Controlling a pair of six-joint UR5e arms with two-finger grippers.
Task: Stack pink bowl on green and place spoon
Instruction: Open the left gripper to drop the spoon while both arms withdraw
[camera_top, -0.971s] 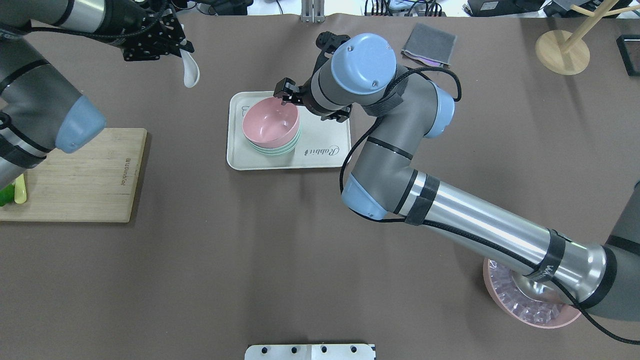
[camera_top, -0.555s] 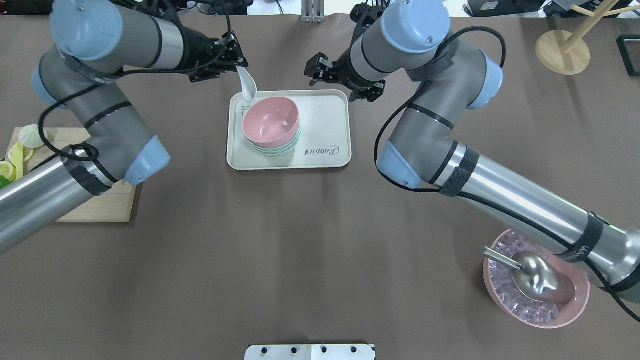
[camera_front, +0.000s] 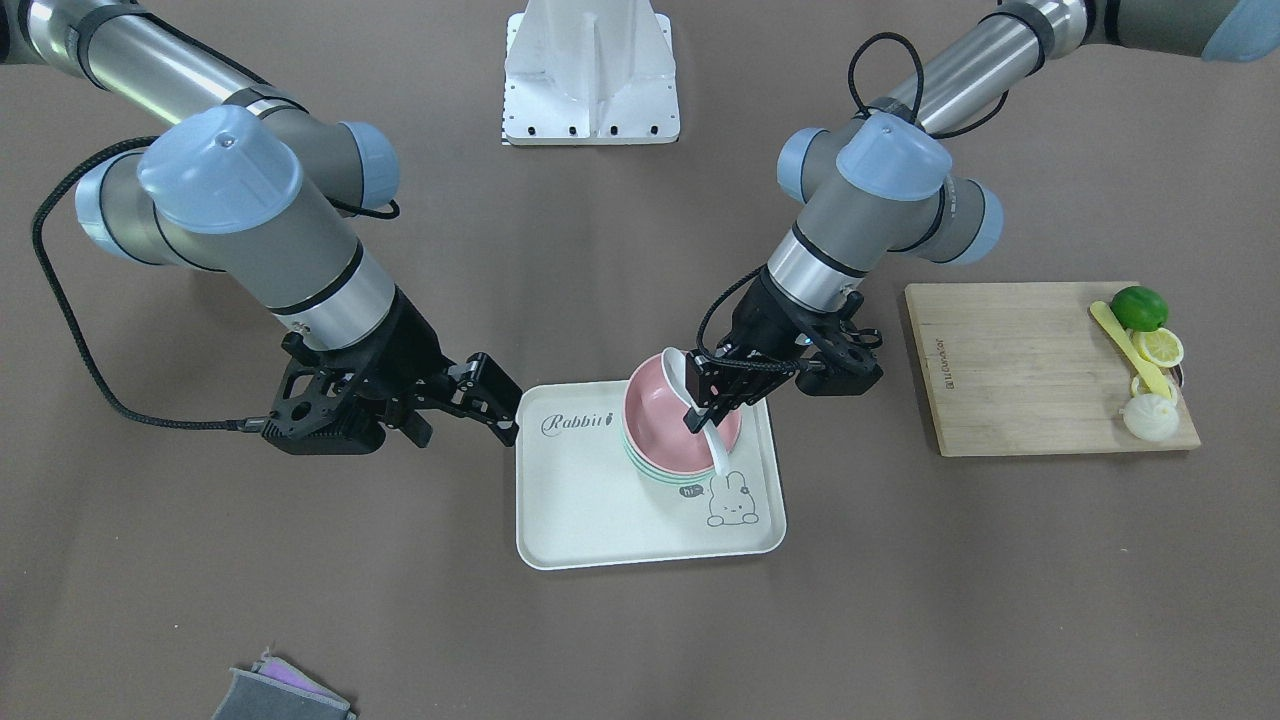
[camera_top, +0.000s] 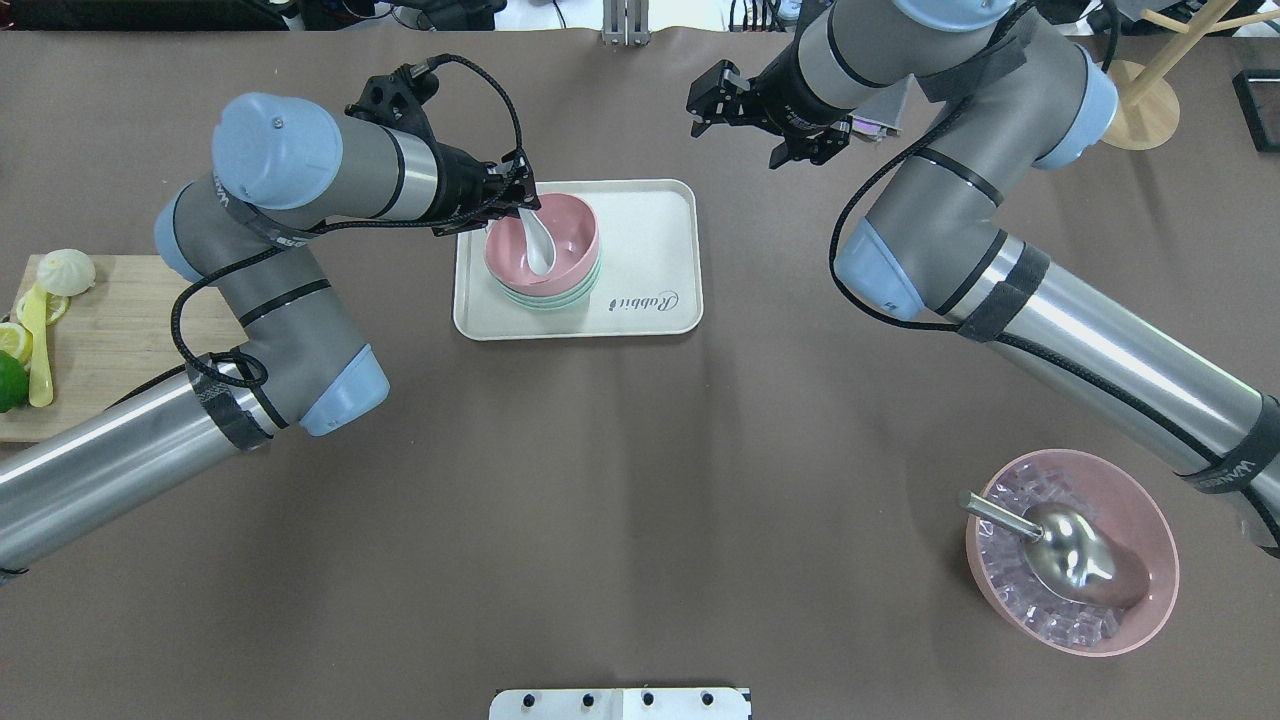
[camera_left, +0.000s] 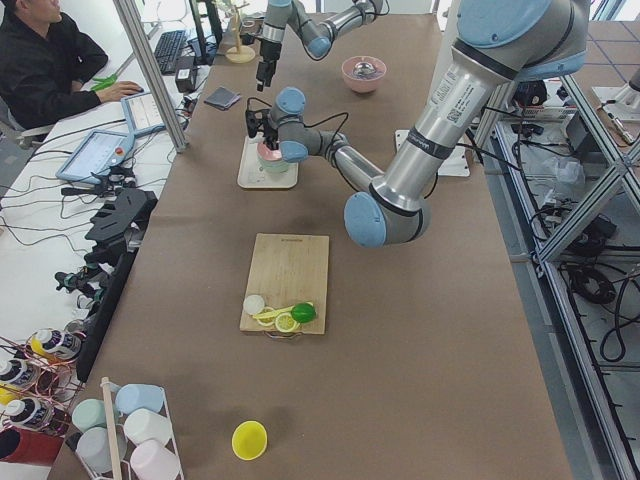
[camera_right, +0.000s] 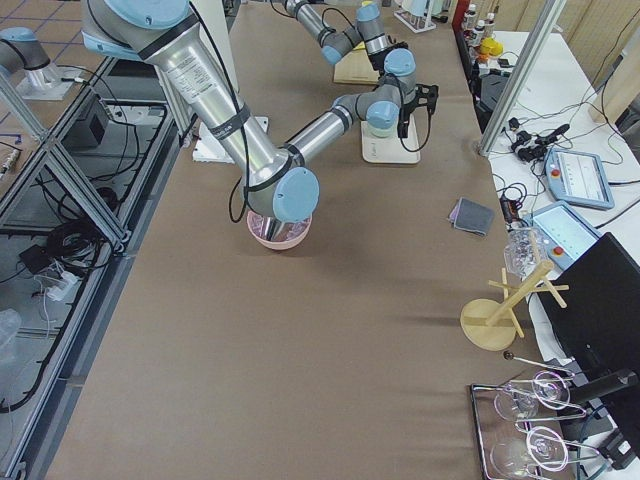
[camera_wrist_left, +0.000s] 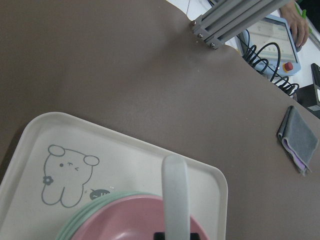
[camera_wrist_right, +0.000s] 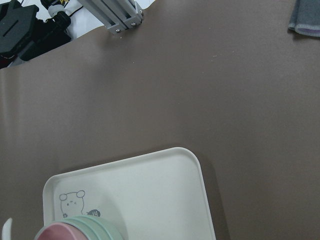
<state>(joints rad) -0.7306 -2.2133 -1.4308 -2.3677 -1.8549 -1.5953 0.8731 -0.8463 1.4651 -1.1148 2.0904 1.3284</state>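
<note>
The pink bowl (camera_top: 572, 232) sits nested on the green bowls (camera_top: 560, 298) on a cream tray (camera_top: 640, 250). My left gripper (camera_top: 522, 200) is shut on the handle of the white spoon (camera_top: 540, 250). The spoon's scoop end points down inside the pink bowl. In the front view the left gripper (camera_front: 703, 405) hovers over the bowl's rim with the spoon (camera_front: 672, 365) slanting across the pink bowl (camera_front: 655, 420). The left wrist view shows the spoon (camera_wrist_left: 175, 195) above the bowl (camera_wrist_left: 135, 222). My right gripper (camera_top: 705, 102) is open and empty, raised beyond the tray's corner (camera_front: 500, 405).
A wooden cutting board (camera_top: 120, 330) with a lime, lemon slices and a yellow utensil lies at the left. A larger pink bowl with ice and a steel scoop (camera_top: 1070, 550) stands at the near right. A grey cloth (camera_front: 280, 690) and a wooden stand (camera_top: 1125, 100) are at the far edge.
My left arm has carried the spoon from the far left to over the pink bowl and lowered its scoop end inside. My right gripper has drawn away from the bowl's rim toward the far right.
</note>
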